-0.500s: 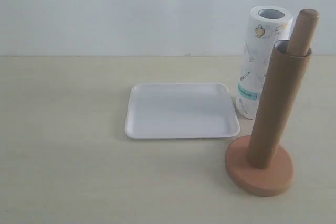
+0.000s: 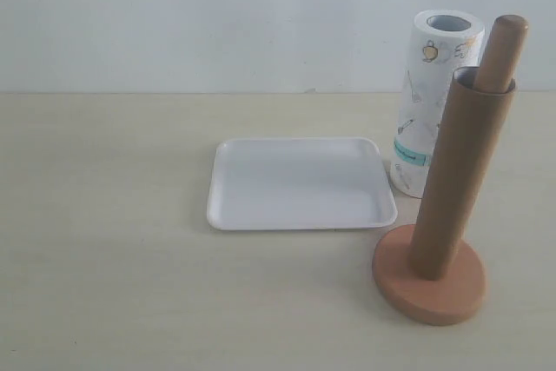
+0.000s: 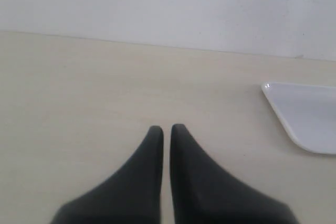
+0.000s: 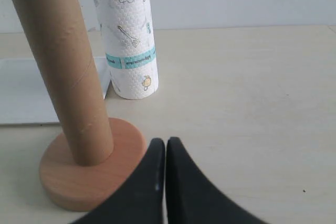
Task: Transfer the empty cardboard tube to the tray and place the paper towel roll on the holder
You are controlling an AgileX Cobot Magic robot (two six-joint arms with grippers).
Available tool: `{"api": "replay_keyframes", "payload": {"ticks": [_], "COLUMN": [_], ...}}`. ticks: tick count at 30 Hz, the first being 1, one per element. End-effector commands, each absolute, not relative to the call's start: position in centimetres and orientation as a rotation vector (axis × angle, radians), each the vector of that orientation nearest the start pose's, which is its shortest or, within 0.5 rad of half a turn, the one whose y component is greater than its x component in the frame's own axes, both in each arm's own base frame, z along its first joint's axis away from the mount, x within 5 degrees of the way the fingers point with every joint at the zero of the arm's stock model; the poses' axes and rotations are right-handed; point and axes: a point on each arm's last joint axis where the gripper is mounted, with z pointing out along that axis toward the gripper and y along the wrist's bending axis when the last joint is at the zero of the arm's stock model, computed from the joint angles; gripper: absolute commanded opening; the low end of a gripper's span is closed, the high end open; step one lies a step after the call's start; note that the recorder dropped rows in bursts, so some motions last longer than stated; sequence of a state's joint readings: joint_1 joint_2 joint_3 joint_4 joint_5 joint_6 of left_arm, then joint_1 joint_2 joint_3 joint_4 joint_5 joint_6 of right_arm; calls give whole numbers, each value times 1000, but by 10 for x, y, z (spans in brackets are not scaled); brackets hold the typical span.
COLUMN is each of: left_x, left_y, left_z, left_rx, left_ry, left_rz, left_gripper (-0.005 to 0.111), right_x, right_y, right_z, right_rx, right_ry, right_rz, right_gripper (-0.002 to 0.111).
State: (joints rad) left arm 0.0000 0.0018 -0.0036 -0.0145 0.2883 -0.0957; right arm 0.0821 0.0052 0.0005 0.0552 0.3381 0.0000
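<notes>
The empty cardboard tube (image 2: 456, 180) stands slipped over the post of the wooden holder (image 2: 429, 288) at the front right; the post's rounded top (image 2: 502, 51) sticks out above it. Behind it the paper towel roll (image 2: 429, 106) stands upright on the table. The white tray (image 2: 300, 182) lies empty in the middle. My right gripper (image 4: 166, 141) is shut, well above the table near the holder's base (image 4: 79, 182), with the tube (image 4: 60, 66) and the roll (image 4: 128, 35) ahead of it. My left gripper (image 3: 166, 128) is shut over bare table, the tray's corner (image 3: 302, 114) off to one side. Neither gripper shows in the exterior view.
A pale wall runs along the table's far edge (image 2: 174, 91). Bare light wood tabletop (image 2: 104, 215) stretches left of the tray.
</notes>
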Motion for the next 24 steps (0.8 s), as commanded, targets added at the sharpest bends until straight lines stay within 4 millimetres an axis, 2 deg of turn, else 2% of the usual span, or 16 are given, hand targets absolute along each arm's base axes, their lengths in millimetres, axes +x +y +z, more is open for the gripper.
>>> {"api": "replay_keyframes", "payload": {"ticks": [1,13,24], "left_x": [55,55,55], "left_y": [0,0,0], "left_z": [187,187,187], "left_rx": [-100,-100,-100], "left_ry": [1766,1766,1766], "left_rz": [-86,-86,-86], "left_gripper": [4,4,4], "right_x": [54,54,56], "right_y": [6,5,5], "right_z": [184,185,200], "right_rx": [-38,-54,-55], "right_ry": [1813,1794,1629], "right_rz": [108,86,77], "right_gripper": [1,1,1]}}
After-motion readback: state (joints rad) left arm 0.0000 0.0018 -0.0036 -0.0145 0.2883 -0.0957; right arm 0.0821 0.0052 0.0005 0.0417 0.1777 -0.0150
